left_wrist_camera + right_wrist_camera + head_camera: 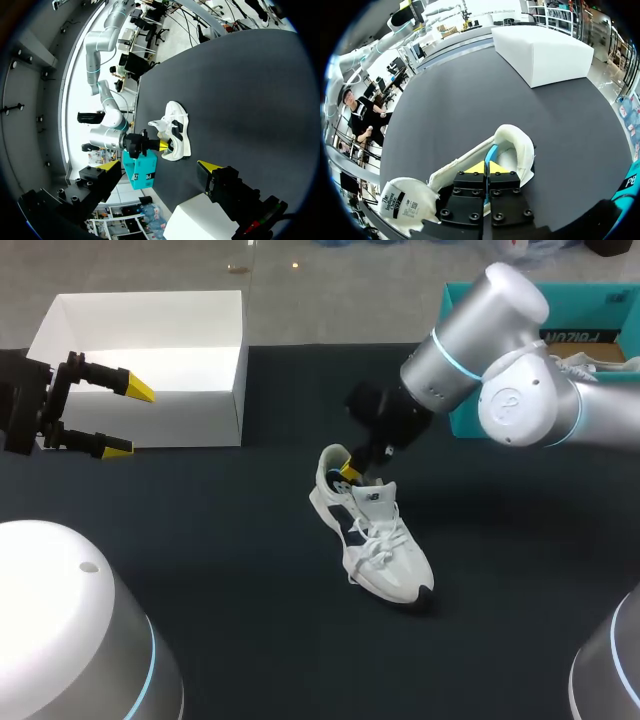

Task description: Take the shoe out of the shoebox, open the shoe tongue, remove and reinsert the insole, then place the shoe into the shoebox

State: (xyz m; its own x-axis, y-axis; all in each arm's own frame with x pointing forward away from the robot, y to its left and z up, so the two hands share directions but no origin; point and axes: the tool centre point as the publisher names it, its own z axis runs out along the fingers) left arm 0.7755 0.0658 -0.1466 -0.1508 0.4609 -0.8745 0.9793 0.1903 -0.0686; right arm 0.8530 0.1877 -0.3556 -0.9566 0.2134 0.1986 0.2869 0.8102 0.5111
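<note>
Sitting inside the shoe (385,550) collar, the right gripper (486,167) is closed, seemingly pinching the insole (491,151).

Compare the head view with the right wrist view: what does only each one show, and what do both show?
Only the head view: the laces and toe of the shoe. Only the right wrist view: the shoe's inside, where the right gripper pinches the blue insole between shut tips. Both: the left gripper, the shoe, the right gripper at its heel opening, the white shoebox and the dark table.
</note>
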